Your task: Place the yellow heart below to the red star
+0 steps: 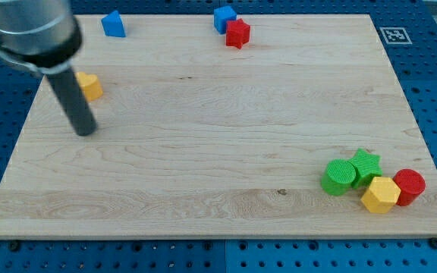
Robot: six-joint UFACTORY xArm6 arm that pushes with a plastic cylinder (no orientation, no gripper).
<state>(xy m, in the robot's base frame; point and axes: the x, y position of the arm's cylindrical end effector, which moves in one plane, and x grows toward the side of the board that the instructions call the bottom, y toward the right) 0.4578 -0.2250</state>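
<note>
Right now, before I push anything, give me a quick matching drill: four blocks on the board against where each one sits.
Blocks:
1. red star
2. yellow heart
3. green star
4. blue block

Places:
A. beside my tip, at the view's left
B. top edge, touching another blue block
C. top left, standing alone
D. in the cluster at bottom right

Pairs: 1-B, 2-A, 3-D, 4-C

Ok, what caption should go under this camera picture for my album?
My tip moves just below the yellow heart, far from the red star by the wooden board's top edge.
</note>
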